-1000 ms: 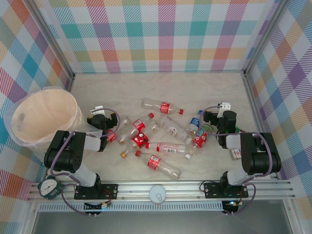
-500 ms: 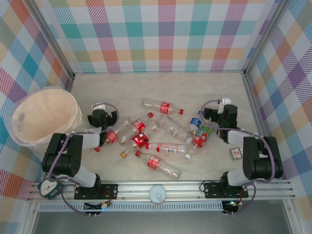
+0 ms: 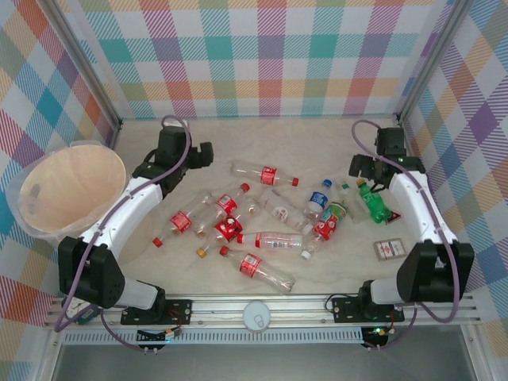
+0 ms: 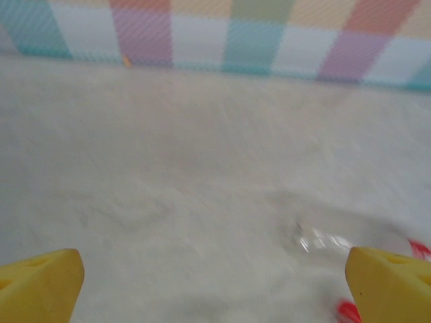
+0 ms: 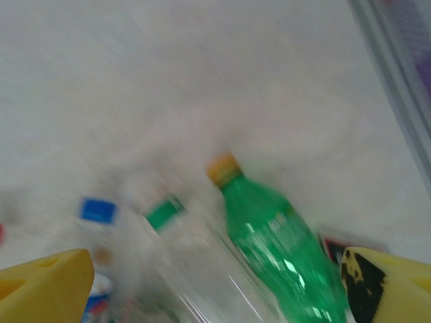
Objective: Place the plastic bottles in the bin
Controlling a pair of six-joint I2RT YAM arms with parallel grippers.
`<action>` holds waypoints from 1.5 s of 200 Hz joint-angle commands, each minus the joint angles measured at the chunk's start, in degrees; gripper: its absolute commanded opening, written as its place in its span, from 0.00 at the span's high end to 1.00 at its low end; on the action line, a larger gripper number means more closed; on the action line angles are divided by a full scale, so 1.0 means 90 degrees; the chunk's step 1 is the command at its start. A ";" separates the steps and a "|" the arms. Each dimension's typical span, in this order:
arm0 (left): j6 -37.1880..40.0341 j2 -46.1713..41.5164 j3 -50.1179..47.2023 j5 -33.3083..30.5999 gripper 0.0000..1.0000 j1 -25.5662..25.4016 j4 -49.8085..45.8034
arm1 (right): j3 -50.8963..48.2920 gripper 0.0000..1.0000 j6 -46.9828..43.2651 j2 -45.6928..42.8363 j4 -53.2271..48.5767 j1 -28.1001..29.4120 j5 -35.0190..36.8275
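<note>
Left pincer [image 3: 203, 154]: wide open and empty, raised over the bare table [image 3: 317, 135] near the far wall, beyond the heap of bottles.
Left fingertips [image 4: 40, 282]: yellow, far apart at the lower corners of the wrist view, nothing between them.
Right pincer [image 3: 362, 167]: wide open, holding nothing, over the far right of the table.
Right fingertips [image 5: 47, 282]: yellow, spread to the lower corners of the wrist view.
Green bottle [image 3: 373, 203]: on its side at the right edge of the heap, yellowish cap toward the far wall, just beside the right pincer and untouched.
Plastic bottles [image 3: 238, 226]: lying scattered across the middle of the table, mostly with red caps and labels.
Bin [image 3: 75, 190]: at the table's left edge, upright, apart from the bottles.
Red-and-white box [image 3: 386, 249]: flat on the table by the right arm, apart from the heap.
</note>
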 commanded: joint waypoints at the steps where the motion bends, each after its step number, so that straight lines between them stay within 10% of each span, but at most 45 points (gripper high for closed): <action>1: -0.0844 -0.0051 0.0015 0.0790 0.02 -0.0234 -0.1430 | 0.0284 0.09 0.0165 0.0517 -0.1429 -0.0541 -0.0044; 191: -0.1575 -0.0352 -0.0400 0.1280 0.02 -0.0917 -0.1291 | 0.1076 0.24 -0.0372 0.3248 -0.0779 -0.1328 -0.1527; 267: -0.1640 -0.0117 0.0065 0.1754 0.01 -0.1059 -0.1255 | 0.1612 0.37 -0.0383 0.2375 -0.1354 -0.1392 -0.1617; 300: -0.1715 -0.0147 0.0142 0.2918 0.00 -0.1070 -0.0597 | 0.1727 0.37 0.0250 0.1644 -0.1394 -0.1372 -0.3251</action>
